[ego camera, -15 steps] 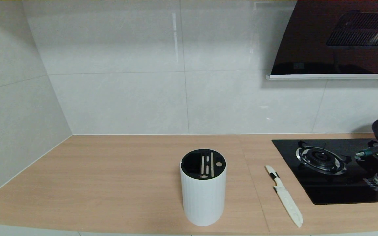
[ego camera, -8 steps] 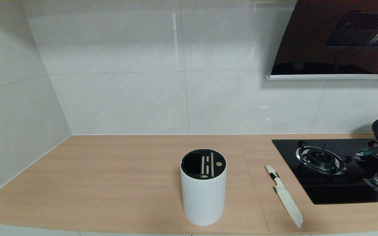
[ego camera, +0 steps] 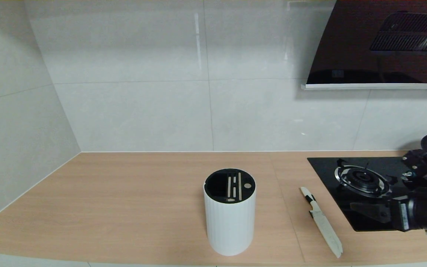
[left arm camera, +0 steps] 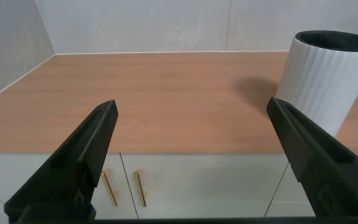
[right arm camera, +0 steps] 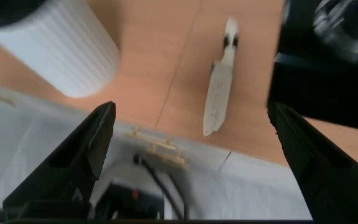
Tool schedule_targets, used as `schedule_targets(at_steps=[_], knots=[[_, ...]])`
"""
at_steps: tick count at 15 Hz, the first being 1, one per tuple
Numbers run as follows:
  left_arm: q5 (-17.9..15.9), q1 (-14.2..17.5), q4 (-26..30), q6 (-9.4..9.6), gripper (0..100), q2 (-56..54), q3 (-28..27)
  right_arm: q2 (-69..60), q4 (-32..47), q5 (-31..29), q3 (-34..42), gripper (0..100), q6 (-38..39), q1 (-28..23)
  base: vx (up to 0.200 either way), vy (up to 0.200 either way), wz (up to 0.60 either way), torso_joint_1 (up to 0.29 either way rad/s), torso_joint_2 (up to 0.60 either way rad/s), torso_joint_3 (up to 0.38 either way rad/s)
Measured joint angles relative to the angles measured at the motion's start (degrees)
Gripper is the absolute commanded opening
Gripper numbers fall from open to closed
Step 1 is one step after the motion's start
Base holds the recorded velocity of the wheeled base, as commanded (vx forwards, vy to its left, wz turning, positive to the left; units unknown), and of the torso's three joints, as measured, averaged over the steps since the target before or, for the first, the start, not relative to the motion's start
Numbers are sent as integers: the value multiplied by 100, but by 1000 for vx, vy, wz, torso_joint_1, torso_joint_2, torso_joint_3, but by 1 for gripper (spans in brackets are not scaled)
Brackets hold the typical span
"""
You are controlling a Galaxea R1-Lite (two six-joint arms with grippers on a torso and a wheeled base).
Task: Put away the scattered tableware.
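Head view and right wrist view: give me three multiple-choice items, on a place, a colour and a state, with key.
1. Where does the knife lie?
A. On the counter, between holder and hob.
B. In the holder.
C. On the hob.
2. What colour is the holder's wall?
A. Black.
B. Brown.
C. White.
3. How are the fingers of the right gripper?
A. Shut on the knife.
B. Open, empty.
C. Shut on the holder.
Key: A, the knife lies flat on the wood, apart from both; C, its ribbed wall is white under a black top; B, the fingers stand wide apart, gripping nothing.
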Motion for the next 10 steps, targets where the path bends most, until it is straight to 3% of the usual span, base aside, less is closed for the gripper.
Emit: schedule_targets(at_steps=[10], knots=[[0, 1, 0, -2, 100, 0, -2, 3578, -1940, -523, -723, 100, 0, 190, 0, 0, 0, 0, 0, 0]])
